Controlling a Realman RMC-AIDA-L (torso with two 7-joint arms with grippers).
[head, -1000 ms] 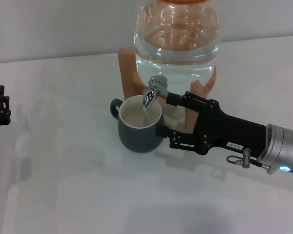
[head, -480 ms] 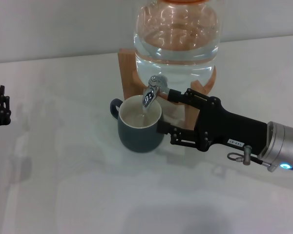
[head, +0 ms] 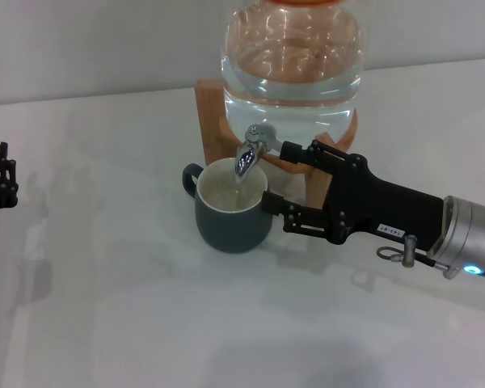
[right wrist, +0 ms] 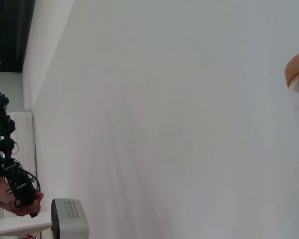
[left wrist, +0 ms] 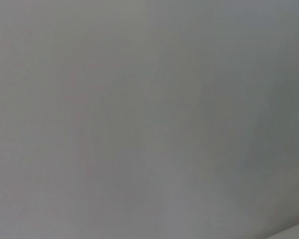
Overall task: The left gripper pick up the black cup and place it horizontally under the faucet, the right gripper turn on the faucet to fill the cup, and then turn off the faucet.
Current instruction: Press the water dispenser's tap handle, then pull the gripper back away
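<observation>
The black cup (head: 230,217) stands upright on the white table, its cream inside holding liquid, handle toward my left. The chrome faucet (head: 250,153) has its spout right over the cup's mouth. My right gripper (head: 277,178) is open beside the cup. Its upper finger (head: 295,152) reaches to the faucet's lever, and its lower finger (head: 273,204) lies against the cup's right side. My left gripper (head: 2,174) is parked at the table's far left edge. A black jointed device in a person's hand and a grey vented box also show in the right wrist view.
A large clear glass jar (head: 293,61) of water sits on a tan wooden stand (head: 210,121) behind the cup. The jar's wooden lid edge (right wrist: 298,67) shows in the right wrist view. The left wrist view shows only a blank grey surface.
My right gripper has shifted slightly toward the jar, bringing its upper finger closer to the faucet's lever. The cup and the left arm have not moved.
</observation>
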